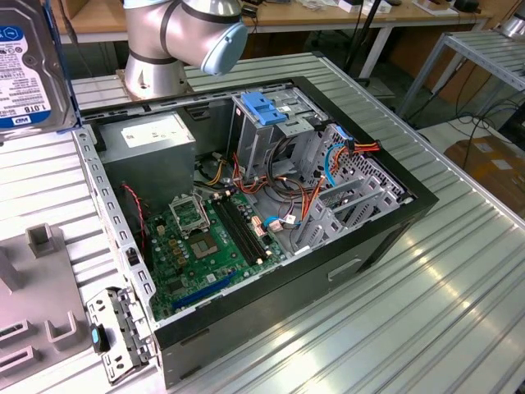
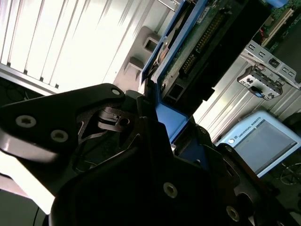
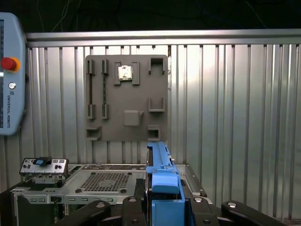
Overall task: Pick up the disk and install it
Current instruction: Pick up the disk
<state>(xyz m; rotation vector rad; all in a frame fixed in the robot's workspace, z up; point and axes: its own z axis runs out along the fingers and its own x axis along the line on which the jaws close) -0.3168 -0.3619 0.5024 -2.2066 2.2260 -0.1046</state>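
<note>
Two black fingers (image 2: 148, 113) of the gripper (image 2: 174, 127) pinch the flat grey-metal, blue-railed disk (image 2: 197, 42) aloft beside the open black computer case (image 1: 246, 320).

At twelve o'clock in the exterior view stands the arm's silver-grey cylindrical metal joint (image 1: 184, 25). A round pale-blue plastic cap (image 1: 223, 45) closes its four o'clock side, and a broad silver base flange (image 1: 146, 82) sits beneath. In both wrist views the matt black angular metal gripper (image 2: 169, 127) (image 3: 163, 194) has jointed linkage plates (image 2: 70, 117) studded with small round silver screw heads (image 2: 170, 189).
</note>
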